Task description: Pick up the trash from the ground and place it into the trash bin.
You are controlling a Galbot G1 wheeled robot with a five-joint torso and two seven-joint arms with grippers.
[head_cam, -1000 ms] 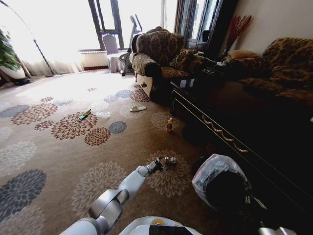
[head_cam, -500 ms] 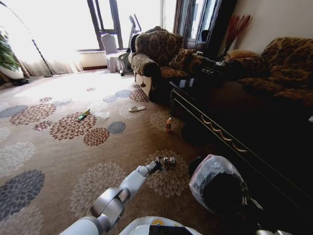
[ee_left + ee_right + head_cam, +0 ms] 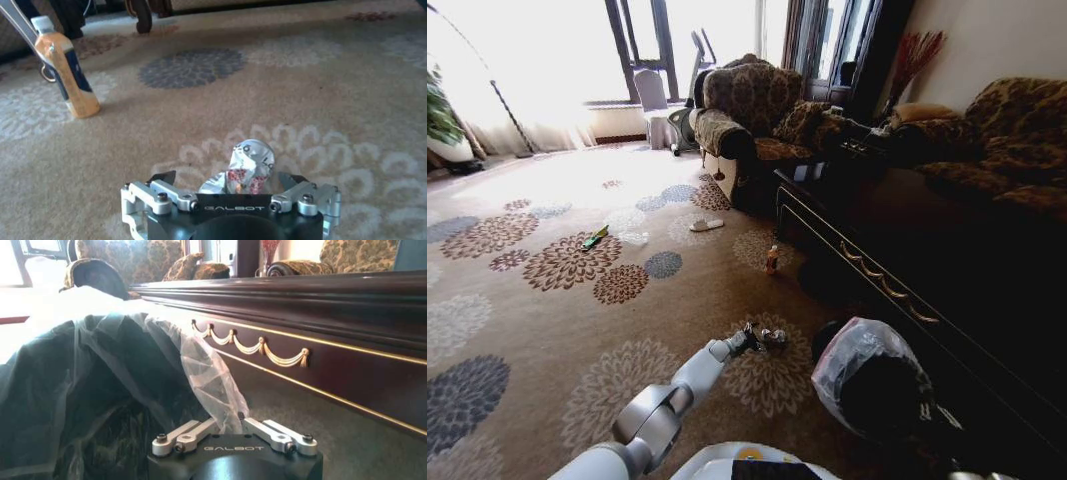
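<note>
Head view: left gripper [image 3: 760, 340] open around crumpled wrapper [image 3: 247, 167] beside trash bin [image 3: 872, 385], whose liner right gripper [image 3: 230, 432] pinches; bottle [image 3: 63, 67] nearby.

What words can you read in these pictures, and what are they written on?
"GALBOT" on the left gripper, which is open around a crumpled wrapper.
"GALBOT" on the right gripper, shut on the trash bin's bag liner.
Print on the crumpled wrapper: a few letters show, too creased to read.
Label on the orange bottle: too blurred to read.
</note>
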